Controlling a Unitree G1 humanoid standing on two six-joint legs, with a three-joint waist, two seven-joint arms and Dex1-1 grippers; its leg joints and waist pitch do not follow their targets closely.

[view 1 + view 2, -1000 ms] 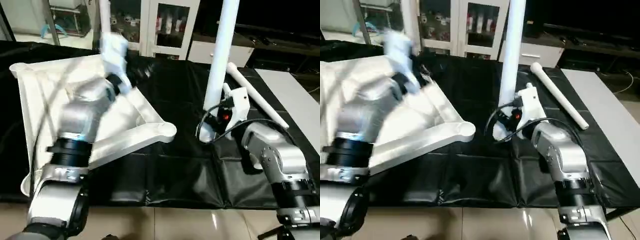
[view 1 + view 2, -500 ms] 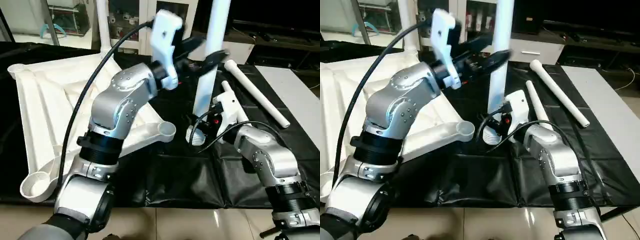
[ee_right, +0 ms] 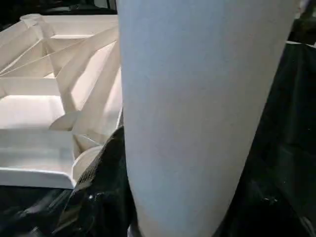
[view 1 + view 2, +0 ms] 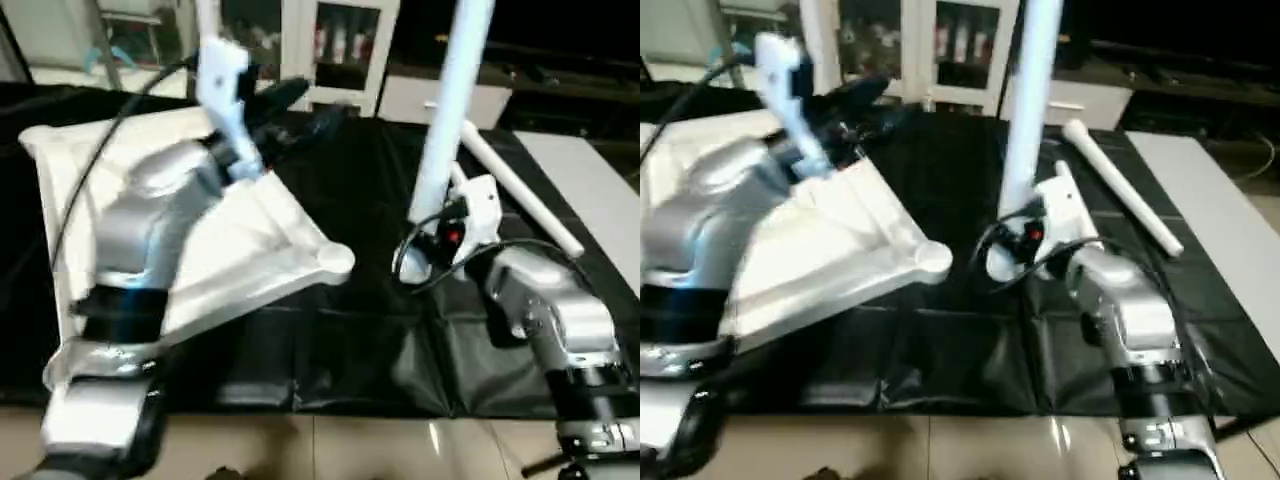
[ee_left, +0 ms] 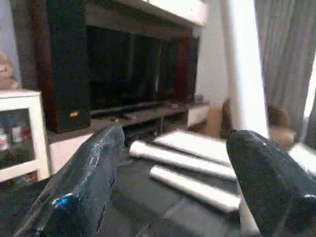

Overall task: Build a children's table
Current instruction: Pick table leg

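Tabletop (image 4: 230, 250): underside up, left on black mat (image 4: 350, 350); left gripper (image 4: 300, 105) above its far edge, fingers apart, empty; right gripper (image 4: 425, 262) clamped on upright leg (image 4: 450, 110), right of tabletop's near corner socket (image 4: 333, 260); two legs (image 4: 520, 190) lying far right.

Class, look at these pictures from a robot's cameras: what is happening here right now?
A humanoid robot is assembling a white table. Its right gripper holds one leg upright on the black mat, beside the nearest corner socket of the upside-down tabletop. The left gripper hangs open above the tabletop, holding nothing. Two more legs lie on the mat behind.
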